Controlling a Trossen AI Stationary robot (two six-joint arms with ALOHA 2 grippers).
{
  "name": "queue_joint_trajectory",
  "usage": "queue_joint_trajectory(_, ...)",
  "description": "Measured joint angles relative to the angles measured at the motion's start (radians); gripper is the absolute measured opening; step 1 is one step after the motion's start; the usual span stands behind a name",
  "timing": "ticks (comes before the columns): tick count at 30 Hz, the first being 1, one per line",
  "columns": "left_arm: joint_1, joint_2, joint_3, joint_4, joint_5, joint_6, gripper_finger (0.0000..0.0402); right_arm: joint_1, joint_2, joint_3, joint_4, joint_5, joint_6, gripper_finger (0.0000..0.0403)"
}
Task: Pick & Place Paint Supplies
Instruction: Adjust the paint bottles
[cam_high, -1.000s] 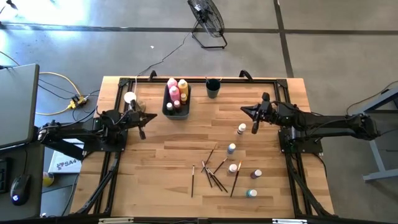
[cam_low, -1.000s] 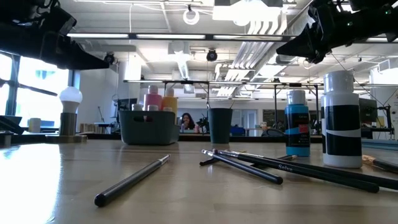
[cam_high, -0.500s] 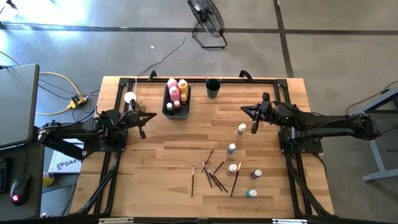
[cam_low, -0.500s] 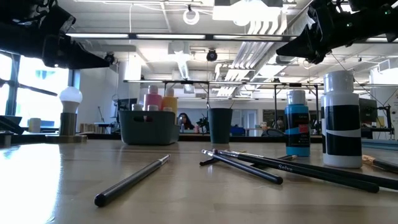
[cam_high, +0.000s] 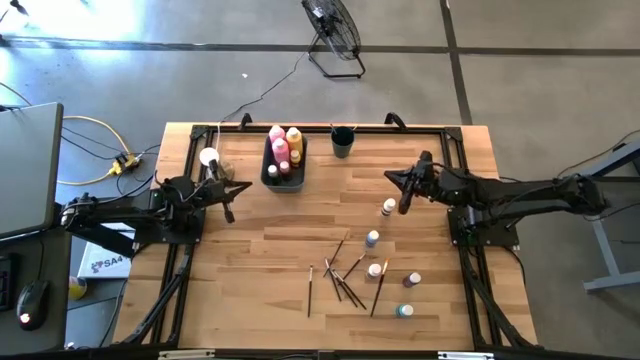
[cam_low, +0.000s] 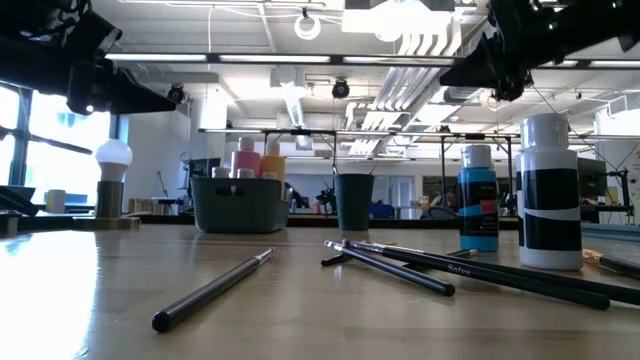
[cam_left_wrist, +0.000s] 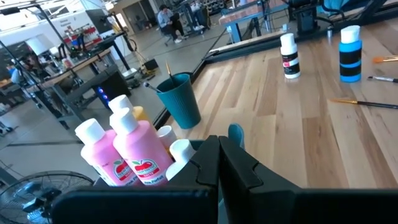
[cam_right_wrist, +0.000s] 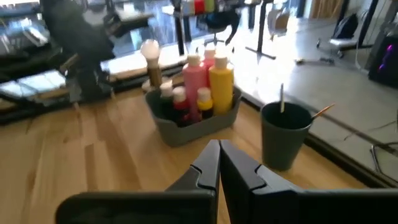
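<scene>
Wooden tabletop (cam_high: 270, 260) is what you are seeing from above: your left hand (cam_high: 232, 187) is hanging closed and empty beside the grey bin (cam_high: 283, 163), and your right hand (cam_high: 396, 178) is hanging closed and empty above a small paint bottle (cam_high: 388, 208). Down low, paintbrushes (cam_low: 400, 268) are lying near the blue bottle (cam_low: 478, 198). Your left wrist is facing the pink bottles (cam_left_wrist: 140, 152). Your right wrist is facing the yellow bottle (cam_right_wrist: 221, 84) and dark cup (cam_right_wrist: 285, 137).
</scene>
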Motion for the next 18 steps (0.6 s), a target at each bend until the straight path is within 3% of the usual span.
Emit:
queue_joint_trajectory(10,0.000,0.000,0.000,-0.017,-0.022,0.019,0.0000,0.134,0.227,0.333,-0.429,0.037,0.187,0.0003)
queue_joint_trajectory(18,0.000,0.000,0.000,-0.018,-0.019,-0.002,0.0000,0.202,0.353,0.494,-0.540,-0.071,0.212,0.0003)
